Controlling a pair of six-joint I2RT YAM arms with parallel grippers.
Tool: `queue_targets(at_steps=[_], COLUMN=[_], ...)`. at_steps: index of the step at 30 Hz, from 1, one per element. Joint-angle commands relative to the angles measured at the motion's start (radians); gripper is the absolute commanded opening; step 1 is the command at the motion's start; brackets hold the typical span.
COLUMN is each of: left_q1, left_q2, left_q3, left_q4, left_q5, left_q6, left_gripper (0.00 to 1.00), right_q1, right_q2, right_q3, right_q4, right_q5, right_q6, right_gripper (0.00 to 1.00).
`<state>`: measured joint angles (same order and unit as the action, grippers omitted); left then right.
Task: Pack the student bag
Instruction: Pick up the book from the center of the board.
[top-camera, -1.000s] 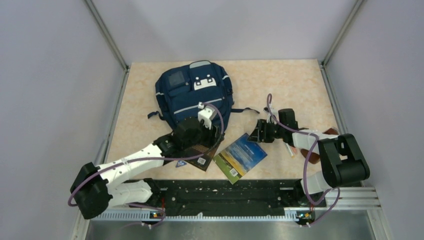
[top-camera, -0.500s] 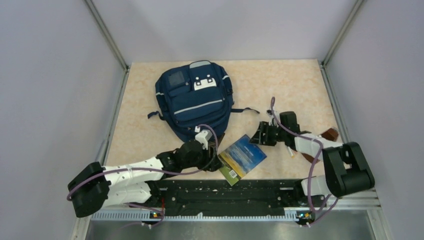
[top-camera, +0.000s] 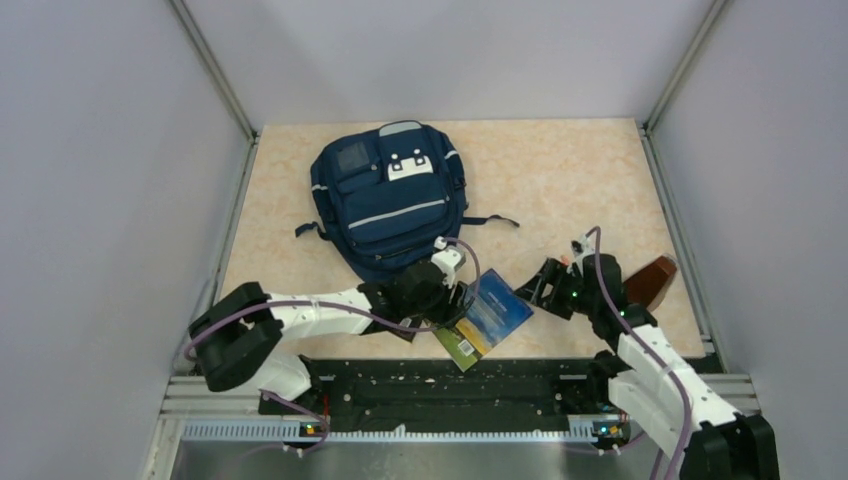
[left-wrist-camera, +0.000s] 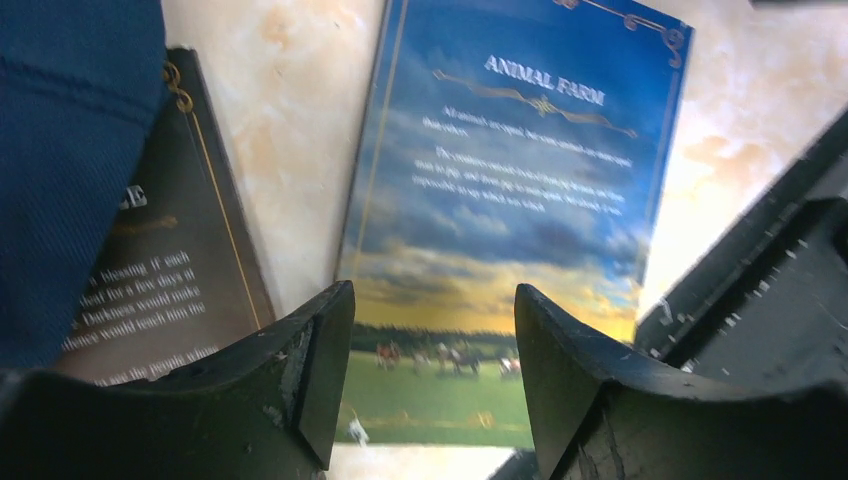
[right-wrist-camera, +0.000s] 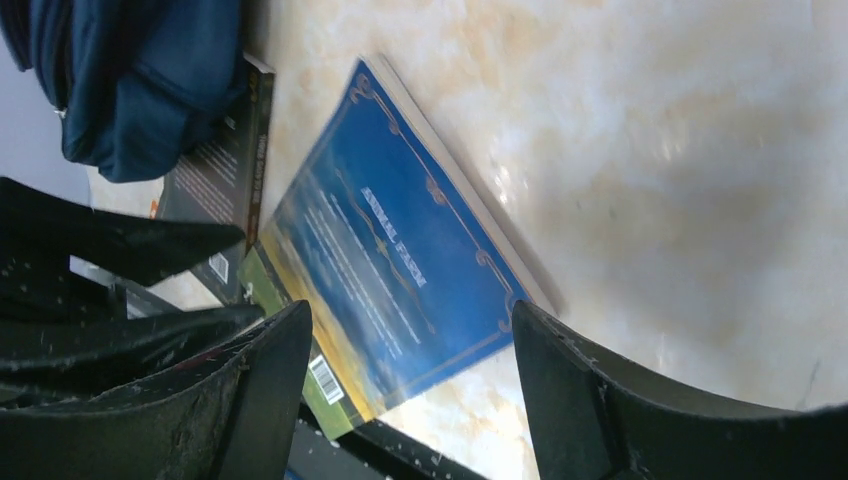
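Standing open and gripping nothing, the left jaws are hovering low over the blue book (left-wrist-camera: 510, 230), whose cover is showing in the gap between them. Just beside them the dark book (left-wrist-camera: 170, 300) is lying flat, its far end tucked under the student bag (top-camera: 390, 200). The right jaws are also standing open and empty, facing the blue book from its other side, so the book is lying between the two sets of jaws on the tabletop (top-camera: 560, 180).

Beyond the left jaws the student bag is lying front up, its pockets facing the ceiling; whatever it is holding is not showing. Behind the right jaws a brown object (top-camera: 652, 280) is resting near the tabletop's edge.

A second ago the left jaws were hanging over the bag's near edge; they are now sitting off it, above the blue book. The right arm (top-camera: 650, 370) is now reaching in from nearer its base, uncovering the brown object. Bag and blue book are lying where they were.

From above, the left arm (top-camera: 320, 310) is covering most of the dark book. In the left wrist view a black shape at the edge is hard to identify, and the blue book's near end is being cut off by the jaws.
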<state>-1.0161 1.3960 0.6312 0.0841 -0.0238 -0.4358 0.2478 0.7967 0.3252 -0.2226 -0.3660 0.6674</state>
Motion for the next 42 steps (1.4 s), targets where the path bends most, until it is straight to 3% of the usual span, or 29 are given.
queue_targets(at_steps=[1,5,8,15,20,27,32,37,42], left_q1=[0.002,0.007,0.030,0.053,0.053,0.053,0.053,0.053,0.053], left_q2=[0.082,0.110,0.116,0.131,0.190,0.203,0.148,0.121,0.158], left_q3=[0.081,0.091,0.070,0.011,0.011,-0.027,-0.085,-0.098,-0.085], left_q4=[0.028,0.034,0.051,0.177,0.192,0.315,0.355,0.303,0.336], left_q5=[-0.091,-0.121,-0.132,0.070,0.124,0.211,0.156,0.069,0.072], left_q6=[0.069,0.046,0.002,-0.087,-0.135,-0.257,-0.327,-0.358,-0.412], left_gripper=[0.65,0.66,0.68,0.69,0.69,0.67,0.67,0.68,0.68], right_q1=[0.016,0.021,0.022,0.088,0.094,0.094,0.094,0.095,0.094], right_q2=[-0.113,-0.193,-0.185,-0.059,0.092,0.421,0.530,0.388,0.202], right_q3=[-0.048,-0.079,-0.128,-0.166,-0.163,0.003,0.123,0.081,0.003], right_q4=[-0.139,-0.180,-0.105,0.105,0.356,0.650,0.558,0.347,0.141], right_q5=[0.031,0.051,0.033,0.048,0.070,0.077,0.096,0.209,0.209], right_q6=[0.127,0.157,0.185,0.239,0.265,0.219,0.110,0.038,0.027], right_gripper=[0.72,0.72,0.72,0.71,0.72,0.73,0.73,0.76,0.78])
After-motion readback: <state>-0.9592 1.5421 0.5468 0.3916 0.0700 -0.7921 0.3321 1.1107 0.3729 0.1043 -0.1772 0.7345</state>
